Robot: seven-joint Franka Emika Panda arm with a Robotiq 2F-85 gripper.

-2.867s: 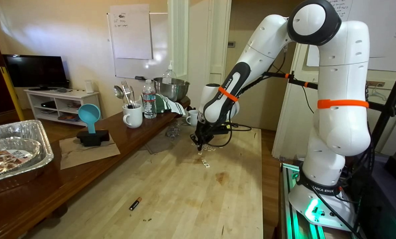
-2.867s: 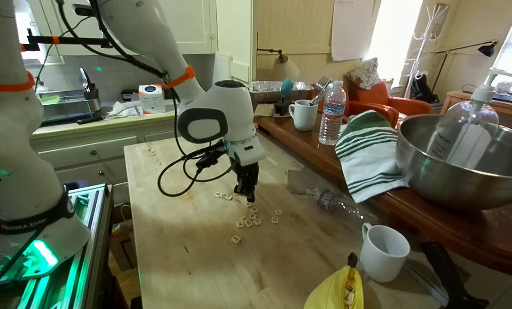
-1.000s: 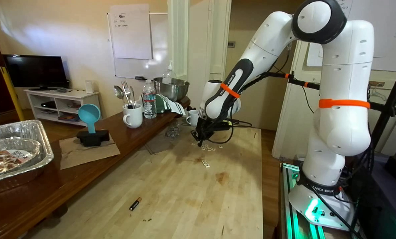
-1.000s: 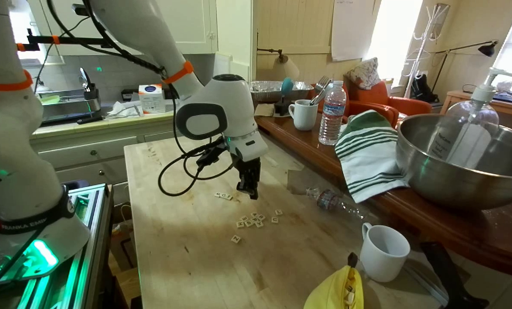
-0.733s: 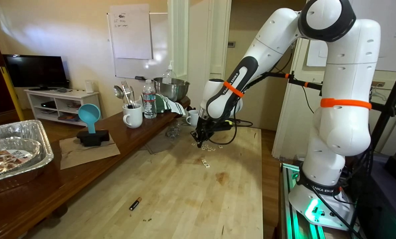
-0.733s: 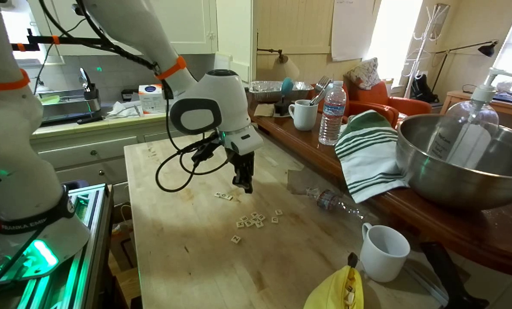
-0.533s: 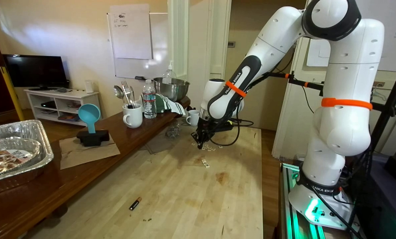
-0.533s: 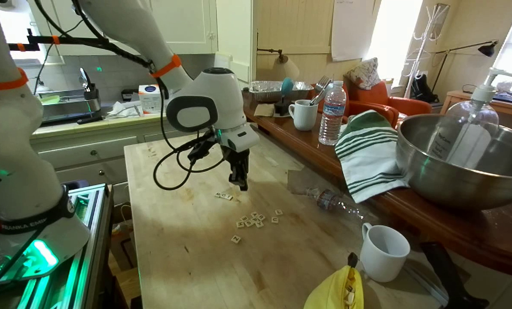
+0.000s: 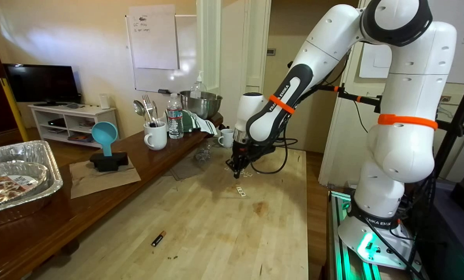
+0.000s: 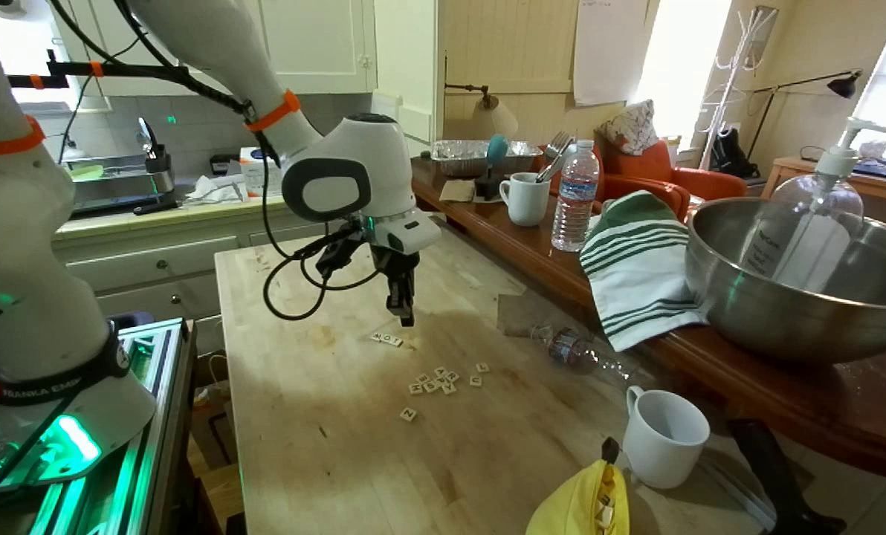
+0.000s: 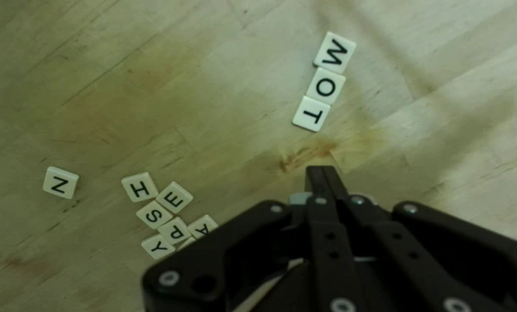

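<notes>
My black gripper (image 11: pixel 321 170) is shut, its fingertips pressed together with nothing between them. It hangs over the wooden table, apart from the surface, in both exterior views. Just beyond the tips in the wrist view lies a touching row of three letter tiles: a T tile (image 11: pixel 311 114), an O tile (image 11: pixel 325 86) and a tile (image 11: pixel 335 53) reading M or W. Left of the gripper is a loose cluster including an H tile (image 11: pixel 139 187), an E tile (image 11: pixel 174 197) and an S tile (image 11: pixel 154 215), partly hidden by the gripper. An N tile (image 11: pixel 60 182) lies farther left.
A yellow pouch (image 10: pixel 580 501), a white mug (image 10: pixel 666 438) and a fallen plastic bottle (image 10: pixel 577 349) are on the table. Along one side runs a raised brown counter (image 9: pixel 138 171) with a steel bowl (image 9: pixel 203 105). A battery (image 9: pixel 158 238) lies at the other end.
Stray tiles near the fingertips have shifted into the cluster since the oldest frames. The shut gripper has since risen and moved away from the cluster, over towards the row of three.
</notes>
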